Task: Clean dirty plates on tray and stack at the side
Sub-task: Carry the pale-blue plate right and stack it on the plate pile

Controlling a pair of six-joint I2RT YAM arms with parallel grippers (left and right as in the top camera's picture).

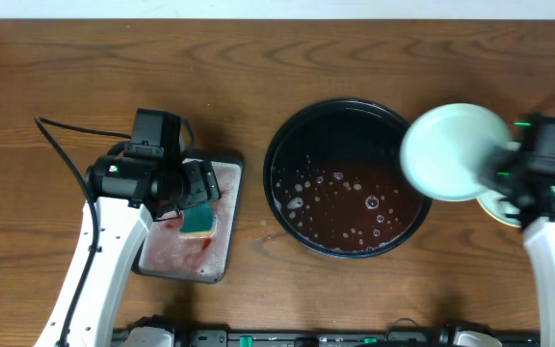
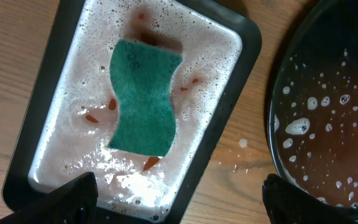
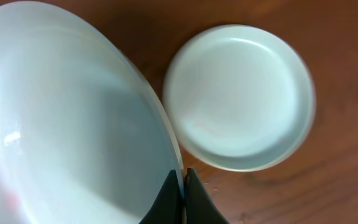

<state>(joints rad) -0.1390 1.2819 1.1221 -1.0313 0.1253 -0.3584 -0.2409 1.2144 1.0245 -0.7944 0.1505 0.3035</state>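
Overhead: the right gripper (image 1: 505,172) clamps the mint plate (image 1: 454,152) over the black tray's (image 1: 292,135) right rim. The resting plate (image 1: 496,208) lies just right, under that arm.

Left wrist: the left gripper (image 2: 182,200) hangs spread above the sponge (image 2: 143,99).

Right wrist: the resting plate sits right of the held rim.

Right jaws grip a pale plate (image 1: 454,151) above the black tray's (image 1: 271,178) right edge.

even light; glare in sponge tray; near plate (image 3: 73,124) blurred
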